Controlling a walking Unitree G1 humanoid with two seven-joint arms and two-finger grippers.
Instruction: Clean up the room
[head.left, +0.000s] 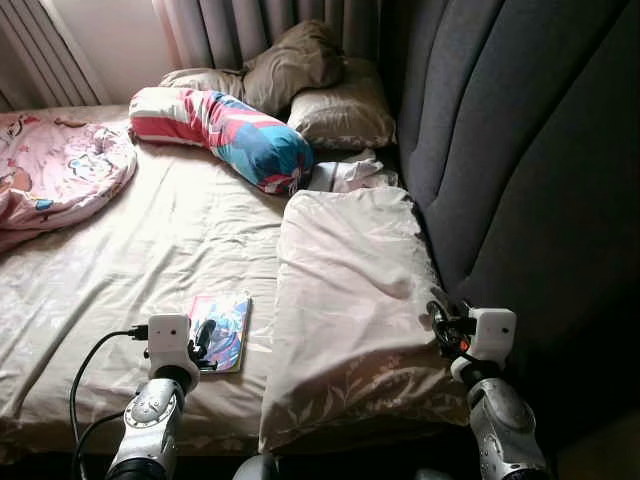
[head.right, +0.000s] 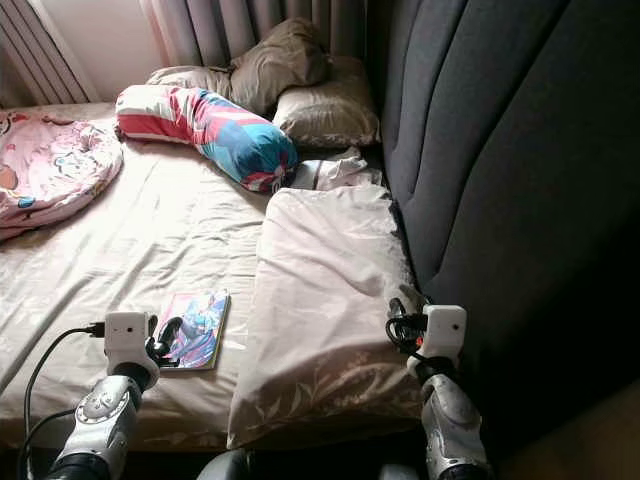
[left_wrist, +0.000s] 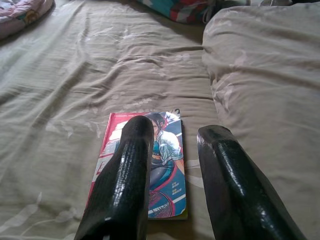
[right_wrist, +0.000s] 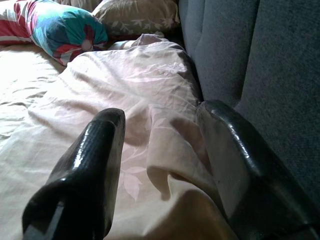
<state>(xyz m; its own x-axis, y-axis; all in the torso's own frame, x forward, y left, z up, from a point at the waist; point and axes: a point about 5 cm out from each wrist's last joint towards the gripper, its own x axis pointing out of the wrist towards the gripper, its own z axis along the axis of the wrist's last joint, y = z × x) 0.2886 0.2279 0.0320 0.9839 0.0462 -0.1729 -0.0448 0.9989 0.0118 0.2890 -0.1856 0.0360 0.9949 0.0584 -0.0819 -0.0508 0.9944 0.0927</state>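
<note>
- So the bed (head.left: 150, 250) runs from the near edge off toward the curtains (head.left: 250, 25) at the far end, with the dark grey padded headboard (head.left: 520, 150) standing all along the right side.
- Biggest open patch is the beige sheet in the middle and left; it's wrinkled but has plenty of room.
- A comic book (left_wrist: 150, 160) lies flat on the sheet near the near edge, cover up, just beside the left edge of the big pale pillow (head.left: 350, 290).
- The left gripper (left_wrist: 172, 135) hangs right over that book with fingers spread wide, nothing in them. One finger (left_wrist: 125, 170) covers part of the cover, so the title is hard to read.
- The right gripper (right_wrist: 160, 130) is also wide open and empty, over the near right corner of the pale pillow, tight to the headboard. Not much room on that side.
- Far end is crowded: a red, blue and white bolster (head.left: 225, 130) lies slantwise, with two brownish pillows (head.left: 310, 90) behind it.
- Something white and crumpled (head.left: 345, 172) is wedged between the bolster and the pale pillow; can't tell what it is.
- A pink patterned blanket (head.left: 55, 165) is bunched at the far left, cut off by the frame.
- A black cable (head.left: 95, 355) loops off the left wrist.
</note>
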